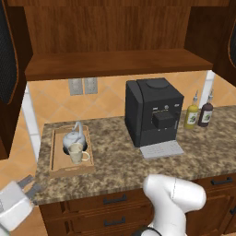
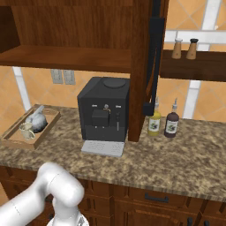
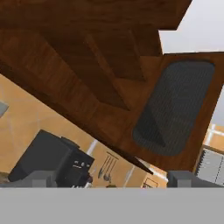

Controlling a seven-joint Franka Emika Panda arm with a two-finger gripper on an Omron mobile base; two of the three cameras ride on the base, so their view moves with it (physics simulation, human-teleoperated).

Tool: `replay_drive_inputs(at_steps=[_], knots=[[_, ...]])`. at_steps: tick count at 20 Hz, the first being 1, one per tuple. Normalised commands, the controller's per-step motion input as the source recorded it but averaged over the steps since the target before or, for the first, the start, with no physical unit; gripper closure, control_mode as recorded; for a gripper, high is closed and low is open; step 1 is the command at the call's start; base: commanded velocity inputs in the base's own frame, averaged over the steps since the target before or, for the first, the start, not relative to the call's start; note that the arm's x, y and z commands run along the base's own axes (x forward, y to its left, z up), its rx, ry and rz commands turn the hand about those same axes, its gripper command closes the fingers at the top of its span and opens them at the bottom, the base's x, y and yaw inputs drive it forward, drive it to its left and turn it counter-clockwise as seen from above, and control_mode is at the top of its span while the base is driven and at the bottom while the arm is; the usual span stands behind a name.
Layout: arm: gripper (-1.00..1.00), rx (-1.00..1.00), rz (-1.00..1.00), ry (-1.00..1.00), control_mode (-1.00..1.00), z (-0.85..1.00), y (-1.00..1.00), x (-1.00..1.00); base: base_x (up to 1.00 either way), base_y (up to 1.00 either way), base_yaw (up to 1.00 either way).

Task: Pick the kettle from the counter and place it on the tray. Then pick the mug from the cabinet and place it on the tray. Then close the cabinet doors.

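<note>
On the light-wood tray (image 1: 57, 159) at the left end of the counter (image 1: 120, 163) stand the silver kettle (image 1: 73, 137) and, touching its front, the cream mug (image 1: 77, 153). The right base view shows the same tray (image 2: 13, 139), kettle (image 2: 36, 121) and mug (image 2: 26, 130) at far left. The cabinet (image 1: 115, 62) stands open, its shelf bare. Its doors are swung out: the left door (image 1: 9, 69) and the right door (image 1: 229, 41), the latter seen edge-on with its bar handle (image 2: 154, 66). My gripper (image 1: 31, 185) is open and holds nothing, low, off the counter's front left corner. In the hand view my gripper (image 3: 114, 178) looks up at the cabinet and a ribbed door panel (image 3: 175, 109).
A black coffee machine (image 1: 154, 115) stands mid-counter with a grey drip tray (image 1: 161, 149) in front. Two bottles (image 1: 198, 113) stand to its right. Two shakers (image 2: 185, 48) sit on a side shelf. Dark drawers (image 1: 115, 203) run under the counter. Wall outlets (image 1: 83, 85) are on the tiled backsplash.
</note>
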Motion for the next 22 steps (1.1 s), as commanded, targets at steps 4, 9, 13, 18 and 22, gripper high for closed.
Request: replay_drive_inputs(at_steps=[4, 9, 13, 18, 22], knots=[[-1.0, -0.45, -0.02, -0.12, -1.0, 0.06, 0.01, 0.0, 0.0, 0.0, 0.0], [-1.0, -0.28, 0.0, 0.09, -1.0, 0.01, 0.12, 0.08, 0.0, 0.0, 0.0], [-1.0, -0.28, 0.0, 0.01, -1.0, 0.0, 0.16, 0.08, 0.0, 0.0, 0.0], [-1.0, -0.27, 0.03, -0.03, -1.0, 0.0, 0.19, 0.12, 0.0, 0.0, 0.0], [-1.0, -0.2, 0.05, 0.0, -1.0, 0.01, 0.14, 0.32, 0.0, 0.0, 0.0]])
